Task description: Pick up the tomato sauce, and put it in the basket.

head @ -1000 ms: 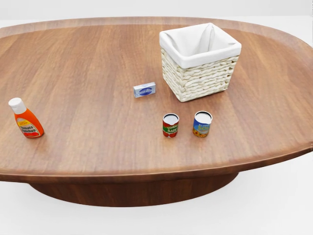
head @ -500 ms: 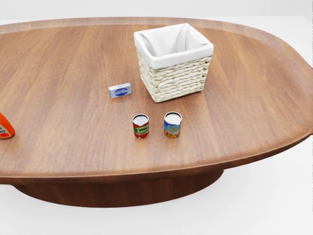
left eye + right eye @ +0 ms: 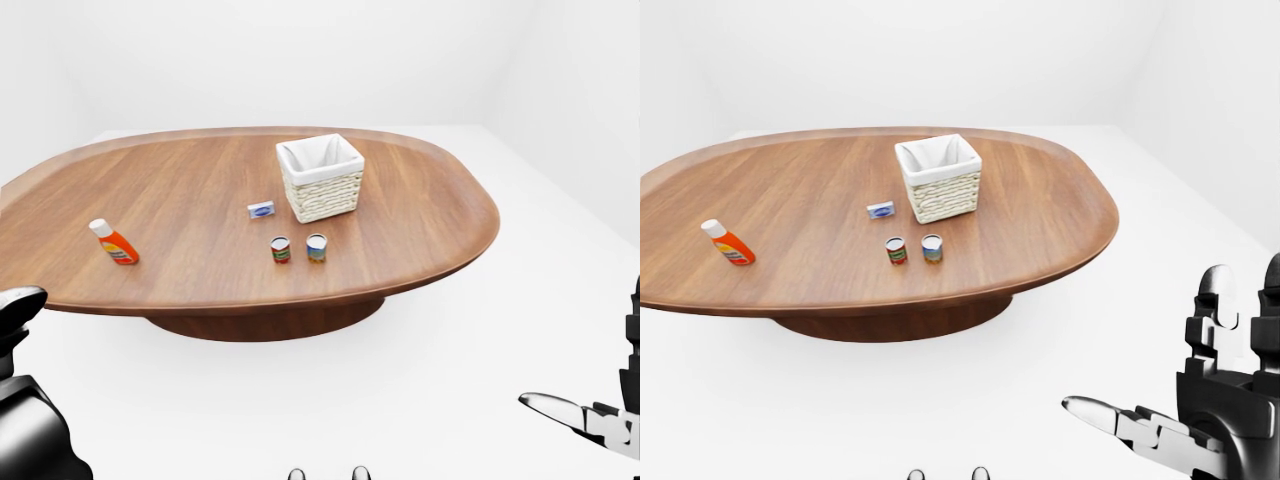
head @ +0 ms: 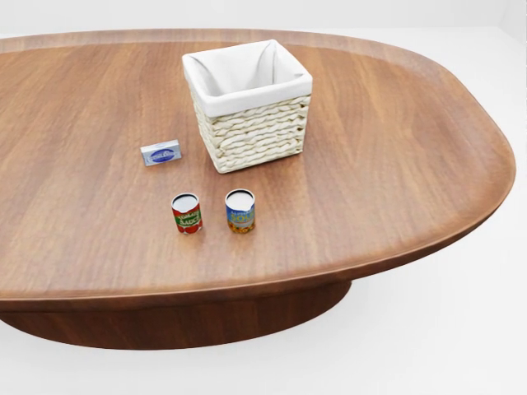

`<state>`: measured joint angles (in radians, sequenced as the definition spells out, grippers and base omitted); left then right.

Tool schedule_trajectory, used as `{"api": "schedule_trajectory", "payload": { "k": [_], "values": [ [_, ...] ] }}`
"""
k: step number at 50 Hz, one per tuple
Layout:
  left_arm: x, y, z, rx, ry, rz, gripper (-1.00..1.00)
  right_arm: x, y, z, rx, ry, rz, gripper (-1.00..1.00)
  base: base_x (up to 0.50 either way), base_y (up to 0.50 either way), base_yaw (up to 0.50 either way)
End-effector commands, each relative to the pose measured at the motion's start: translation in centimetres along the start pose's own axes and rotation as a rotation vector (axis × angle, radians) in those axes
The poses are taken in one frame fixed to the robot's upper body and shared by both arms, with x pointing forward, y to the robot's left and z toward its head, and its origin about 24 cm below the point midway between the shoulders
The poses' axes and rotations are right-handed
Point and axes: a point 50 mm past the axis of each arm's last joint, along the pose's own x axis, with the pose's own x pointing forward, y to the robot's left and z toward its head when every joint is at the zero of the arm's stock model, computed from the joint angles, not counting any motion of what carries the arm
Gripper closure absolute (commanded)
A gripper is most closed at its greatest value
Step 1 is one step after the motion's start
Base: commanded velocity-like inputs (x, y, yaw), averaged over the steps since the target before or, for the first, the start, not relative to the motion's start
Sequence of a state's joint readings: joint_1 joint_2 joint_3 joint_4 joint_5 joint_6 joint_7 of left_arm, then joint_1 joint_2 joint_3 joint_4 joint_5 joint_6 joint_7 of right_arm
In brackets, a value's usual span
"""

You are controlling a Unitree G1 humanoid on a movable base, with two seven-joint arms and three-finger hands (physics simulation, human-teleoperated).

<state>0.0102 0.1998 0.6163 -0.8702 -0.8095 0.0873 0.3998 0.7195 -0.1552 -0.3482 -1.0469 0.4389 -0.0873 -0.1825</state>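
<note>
The tomato sauce can [image 4: 187,214], red-labelled with a green band, stood upright on the oval wooden table [image 4: 395,164], toward the lower left of the head view. Just beside it, on its right in that view and not touching, stood a second can [image 4: 240,211] with a blue and yellow label. Above the pair sat the wicker basket [image 4: 251,132], lined with white cloth and holding nothing that could be seen; the sauce can was near it but clearly outside. A small blue and white box [image 4: 160,153] lay flat on the wood to the left of the basket. An orange bottle [image 3: 115,242] with a white cap stood tilted well apart from the cans, near the table's left edge in the left-eye view, and was out of the head view's frame.

The right hand [image 3: 1185,420] hung low at the bottom right of the right-eye view, well apart from the table, its fingers [image 3: 1095,411] spread open and gripping nothing. The left hand [image 3: 20,310] showed only as a dark shape at the left edge of the left-eye view, and I could not tell whether it was open or closed
</note>
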Motion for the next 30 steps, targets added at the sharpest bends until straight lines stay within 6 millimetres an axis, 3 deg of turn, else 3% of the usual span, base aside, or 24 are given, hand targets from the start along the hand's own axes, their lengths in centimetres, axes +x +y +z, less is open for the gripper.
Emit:
{"api": "schedule_trajectory", "payload": {
  "k": [1, 11, 30],
  "values": [
    [-0.02, 0.0, -0.05, 0.0, 0.002, -0.001, -1.0, -0.07, 0.03, -0.03, 0.0, -0.001, 0.002, -1.0, 0.0, -0.32, 0.0],
    [-0.08, -0.02, -0.1, -0.001, 0.005, -0.001, -1.0, -0.04, 0.12, 0.01, -0.004, -0.018, 0.003, -1.0, 0.0, -0.3, 0.0],
    [-0.05, -0.05, -0.13, -0.002, 0.005, -0.002, -1.0, 0.16, 0.5, 0.03, -0.034, -0.041, 0.018, -1.0, 0.0, 0.0, 0.0]
  ]
}}
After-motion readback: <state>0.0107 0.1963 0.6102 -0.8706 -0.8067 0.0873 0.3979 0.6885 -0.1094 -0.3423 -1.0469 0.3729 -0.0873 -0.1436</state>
